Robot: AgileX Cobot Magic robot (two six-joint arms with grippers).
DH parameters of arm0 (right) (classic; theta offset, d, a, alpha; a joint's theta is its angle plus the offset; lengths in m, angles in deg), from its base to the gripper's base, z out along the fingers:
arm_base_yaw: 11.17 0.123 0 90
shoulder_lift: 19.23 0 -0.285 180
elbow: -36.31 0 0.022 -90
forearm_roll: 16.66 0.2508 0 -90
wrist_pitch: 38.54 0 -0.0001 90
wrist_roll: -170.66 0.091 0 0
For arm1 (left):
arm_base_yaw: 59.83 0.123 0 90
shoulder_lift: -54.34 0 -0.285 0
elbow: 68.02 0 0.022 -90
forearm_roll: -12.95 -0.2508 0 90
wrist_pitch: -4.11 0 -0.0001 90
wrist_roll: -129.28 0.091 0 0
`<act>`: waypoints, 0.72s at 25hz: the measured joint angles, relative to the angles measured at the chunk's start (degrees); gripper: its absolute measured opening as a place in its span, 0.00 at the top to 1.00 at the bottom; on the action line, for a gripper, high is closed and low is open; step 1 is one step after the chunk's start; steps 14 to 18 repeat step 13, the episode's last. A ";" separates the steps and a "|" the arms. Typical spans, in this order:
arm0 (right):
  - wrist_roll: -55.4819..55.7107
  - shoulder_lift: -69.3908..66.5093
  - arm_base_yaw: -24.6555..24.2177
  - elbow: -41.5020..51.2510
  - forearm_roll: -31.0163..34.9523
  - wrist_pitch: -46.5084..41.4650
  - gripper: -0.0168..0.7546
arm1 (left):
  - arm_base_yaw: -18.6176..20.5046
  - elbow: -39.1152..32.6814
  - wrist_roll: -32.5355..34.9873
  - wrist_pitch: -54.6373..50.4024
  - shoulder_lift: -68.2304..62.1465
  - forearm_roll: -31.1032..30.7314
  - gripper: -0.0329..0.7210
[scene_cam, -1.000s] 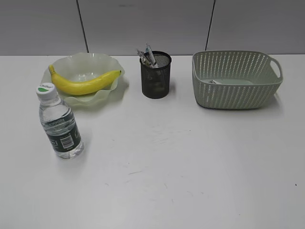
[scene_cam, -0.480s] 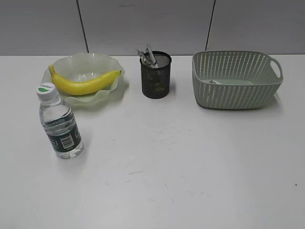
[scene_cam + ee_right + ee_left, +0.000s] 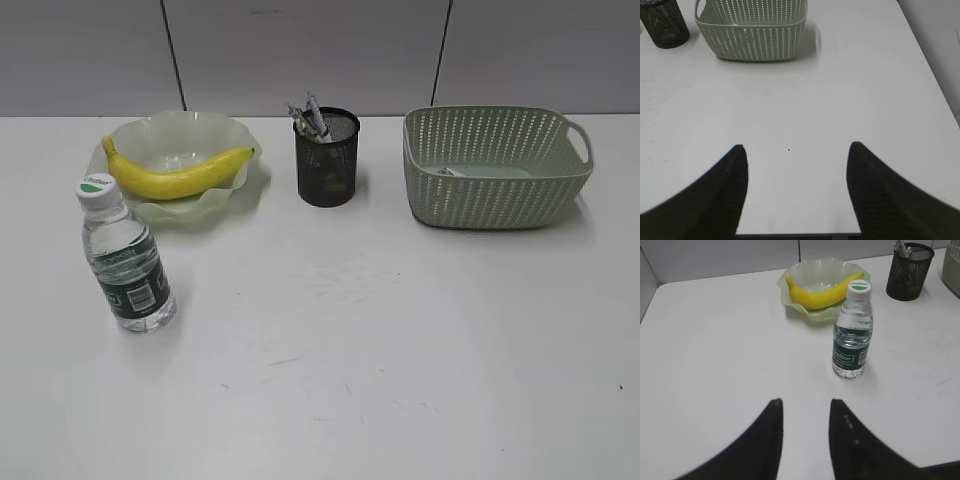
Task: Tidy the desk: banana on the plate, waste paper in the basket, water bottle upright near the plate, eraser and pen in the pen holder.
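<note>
The banana (image 3: 180, 176) lies in the pale green ruffled plate (image 3: 235, 135) at the back left of the desk (image 3: 400, 340). The water bottle (image 3: 125, 260) stands upright in front of the plate. The black mesh pen holder (image 3: 327, 160) holds pens (image 3: 310, 120). The green basket (image 3: 495, 165) has a scrap of waste paper (image 3: 450, 172) inside. The eraser is hidden. Neither gripper shows in the exterior view. My left gripper (image 3: 805, 407) is open and empty, well short of the bottle (image 3: 852, 332). My right gripper (image 3: 796, 150) is open and empty over bare desk.
A grey panelled wall (image 3: 300, 50) runs behind the desk. In the right wrist view the basket (image 3: 752, 25) and pen holder (image 3: 665, 25) sit far ahead, and the desk's right edge (image 3: 927, 65) and near edge are close.
</note>
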 joint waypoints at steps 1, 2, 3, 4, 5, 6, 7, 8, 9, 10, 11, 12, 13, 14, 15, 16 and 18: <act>0.00 0.00 0.00 0.00 0.00 0.00 0.33 | 0.00 0.00 0.00 0.00 0.00 0.00 0.64; 0.00 0.00 0.00 0.00 0.00 0.00 0.33 | 0.00 0.00 0.00 0.00 0.00 0.00 0.64; 0.00 0.00 0.00 0.00 0.00 0.00 0.33 | 0.00 0.00 0.00 0.00 0.00 0.00 0.65; 0.00 0.00 0.00 0.00 0.00 0.00 0.33 | 0.00 0.00 0.00 0.04 0.00 0.00 0.65; 0.00 0.00 0.00 0.00 0.00 0.00 0.33 | 0.00 0.00 0.00 0.04 0.00 0.00 0.65; 0.00 0.00 0.00 0.00 0.00 0.00 0.33 | 0.00 0.00 0.00 0.04 0.00 0.00 0.65; 0.00 0.00 0.00 0.00 0.00 0.00 0.33 | 0.00 0.00 0.00 0.04 0.00 0.00 0.65; 0.00 0.00 -0.04 0.00 0.00 0.00 0.33 | 0.00 0.00 0.00 0.04 0.00 0.00 0.65; 0.00 0.00 -0.04 0.00 0.00 0.00 0.33 | 0.00 0.00 0.00 0.04 0.00 0.00 0.65; 0.00 0.00 -0.04 0.00 0.00 0.00 0.33 | 0.00 0.00 0.00 0.04 0.00 0.00 0.65; 0.00 0.00 -0.04 0.00 0.00 0.00 0.33 | 0.00 0.00 0.00 0.04 0.00 0.00 0.65; 0.00 0.00 -0.04 0.00 0.00 0.00 0.33 | 0.00 0.00 0.00 0.04 0.00 0.00 0.65; 0.00 0.00 -0.04 0.00 0.00 0.00 0.33 | 0.00 0.00 0.00 0.04 0.00 0.00 0.65; 0.00 0.00 -0.04 0.00 0.00 0.00 0.33 | 0.00 0.00 0.00 0.04 0.00 0.00 0.65; 0.00 0.00 -0.04 0.00 0.00 0.00 0.33 | 0.00 0.00 0.00 0.04 0.00 0.00 0.65; 0.00 0.00 -0.04 0.00 0.00 0.00 0.33 | 0.00 0.00 0.00 0.04 0.00 0.00 0.65; 0.00 0.00 -0.04 0.00 0.00 0.00 0.33 | 0.00 0.00 0.00 0.04 0.00 0.00 0.65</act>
